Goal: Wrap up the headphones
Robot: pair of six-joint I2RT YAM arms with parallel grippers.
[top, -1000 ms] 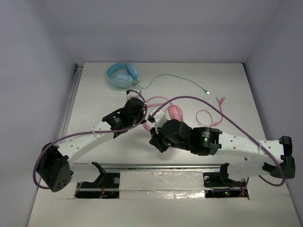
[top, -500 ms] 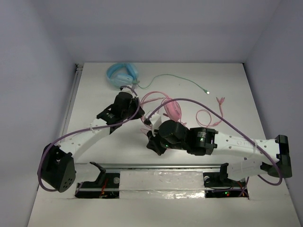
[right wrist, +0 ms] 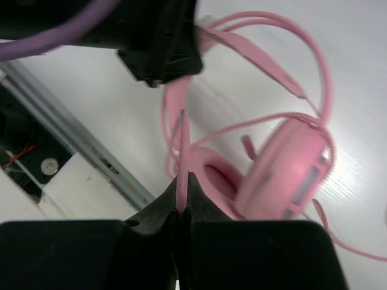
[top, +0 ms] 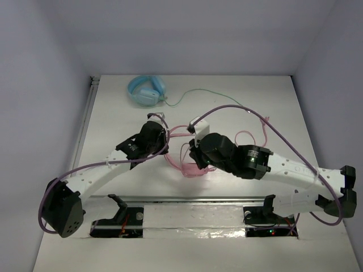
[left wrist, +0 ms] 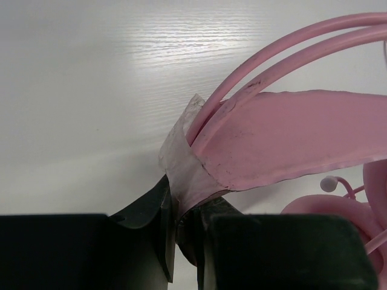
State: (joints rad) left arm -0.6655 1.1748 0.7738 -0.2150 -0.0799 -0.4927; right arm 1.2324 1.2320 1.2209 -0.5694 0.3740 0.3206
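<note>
Pink headphones (top: 190,163), held just nearer than the light blue headphones (top: 146,90), are pinched at the taped headband (left wrist: 284,142) by the left end effector (left wrist: 181,225), the cable (right wrist: 181,142) by the right end effector (right wrist: 181,202); winding is judged under way, and carrying the cable round the headband is called for next.

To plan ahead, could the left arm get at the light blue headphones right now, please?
Probably not yet: the left gripper is shut on the pink headphones; otherwise the way to the light blue headphones looks free.
</note>
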